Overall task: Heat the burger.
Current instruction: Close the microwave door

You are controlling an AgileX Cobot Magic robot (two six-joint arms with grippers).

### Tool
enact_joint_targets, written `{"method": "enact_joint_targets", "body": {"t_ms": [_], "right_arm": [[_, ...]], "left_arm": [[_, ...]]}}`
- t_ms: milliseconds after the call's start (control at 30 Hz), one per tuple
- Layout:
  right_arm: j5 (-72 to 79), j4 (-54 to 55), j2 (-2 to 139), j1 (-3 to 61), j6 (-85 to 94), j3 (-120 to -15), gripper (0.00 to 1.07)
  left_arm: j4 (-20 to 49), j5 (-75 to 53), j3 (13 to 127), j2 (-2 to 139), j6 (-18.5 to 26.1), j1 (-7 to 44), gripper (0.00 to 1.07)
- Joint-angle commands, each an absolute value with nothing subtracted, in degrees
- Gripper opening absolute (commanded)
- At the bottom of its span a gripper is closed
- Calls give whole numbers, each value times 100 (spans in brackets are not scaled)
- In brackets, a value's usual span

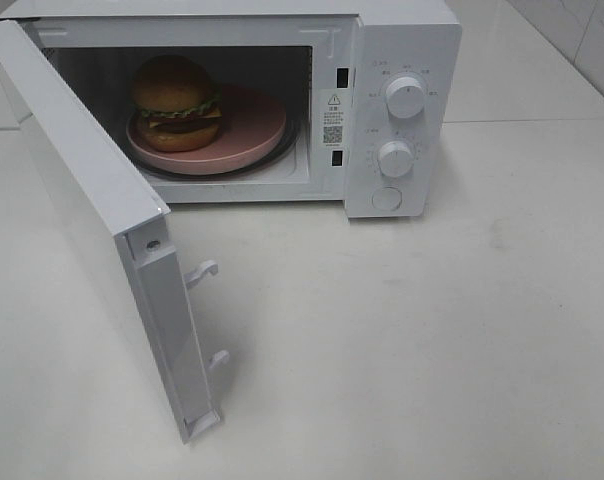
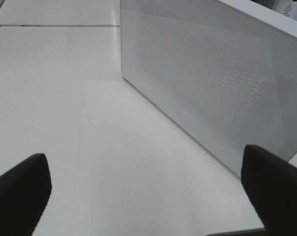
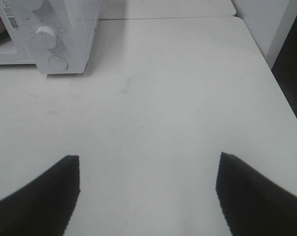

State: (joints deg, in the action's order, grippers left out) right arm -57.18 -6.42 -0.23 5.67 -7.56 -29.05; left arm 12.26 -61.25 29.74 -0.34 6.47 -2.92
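Note:
The burger (image 1: 176,103) with its golden-brown bun sits on a pink plate (image 1: 250,128) inside the white microwave (image 1: 402,60), whose door (image 1: 92,200) is swung wide open toward the front left. No gripper shows in the exterior high view. In the left wrist view my left gripper (image 2: 146,189) is open and empty, its dark fingers (image 2: 20,191) apart over the table beside the perforated face of the door (image 2: 212,83). In the right wrist view my right gripper (image 3: 147,194) is open and empty above bare table, well away from the microwave's control panel (image 3: 50,39).
Two white knobs (image 1: 405,97) and a round button (image 1: 386,198) sit on the microwave's right panel. Door latch hooks (image 1: 204,270) stick out from the open door's edge. The table's right edge (image 3: 281,93) drops off beside a white wall.

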Motion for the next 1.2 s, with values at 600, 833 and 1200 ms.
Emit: {"method": "enact_joint_targets", "body": {"t_ms": [600, 833, 1200], "right_arm": [[-5707, -630, -201, 527, -716, -2893, 75], [-5707, -630, -201, 527, -716, -2893, 75], [-5707, -630, -201, 527, -716, -2893, 75]], "left_arm": [[1232, -6136, 2962, -63, 636, -309, 98], [1232, -6136, 2962, -63, 636, -309, 98], [1232, -6136, 2962, -63, 636, -309, 98]]}}
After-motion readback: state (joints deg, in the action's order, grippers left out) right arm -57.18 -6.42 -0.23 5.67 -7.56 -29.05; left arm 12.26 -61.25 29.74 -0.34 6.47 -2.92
